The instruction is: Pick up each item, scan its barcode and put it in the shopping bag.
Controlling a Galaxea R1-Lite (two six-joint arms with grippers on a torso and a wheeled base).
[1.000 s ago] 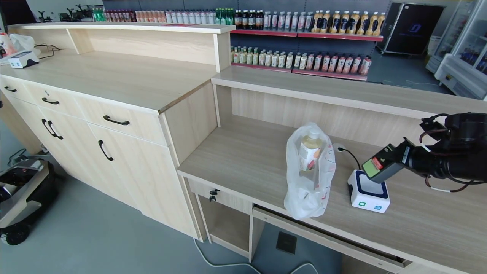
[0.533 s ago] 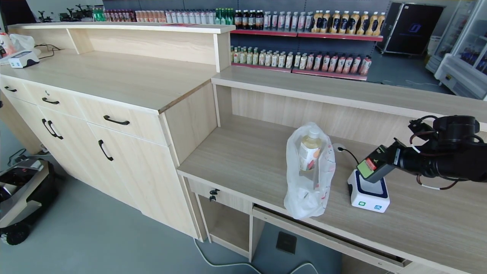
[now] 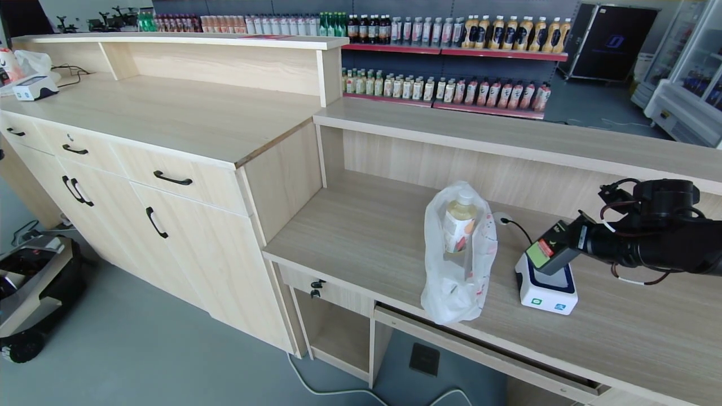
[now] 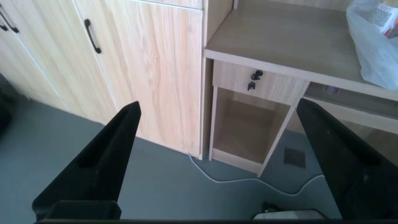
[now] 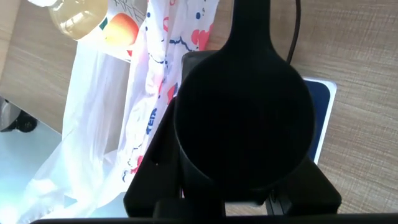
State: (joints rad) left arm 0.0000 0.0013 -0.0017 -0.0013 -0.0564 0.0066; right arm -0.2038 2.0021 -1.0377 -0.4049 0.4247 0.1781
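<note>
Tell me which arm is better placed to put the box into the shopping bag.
Right: the right gripper holds the box over the scanner, beside the shopping bag; the left gripper hangs open above the floor.

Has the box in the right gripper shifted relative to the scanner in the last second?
Yes. The box in the right gripper has come lower and leftward, closer over the scanner, which has stayed put.

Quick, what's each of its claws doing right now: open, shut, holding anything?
Left gripper: open, empty.
Right gripper: shut on a small dark box with a green-and-red label, held over the white-and-blue scanner.
</note>
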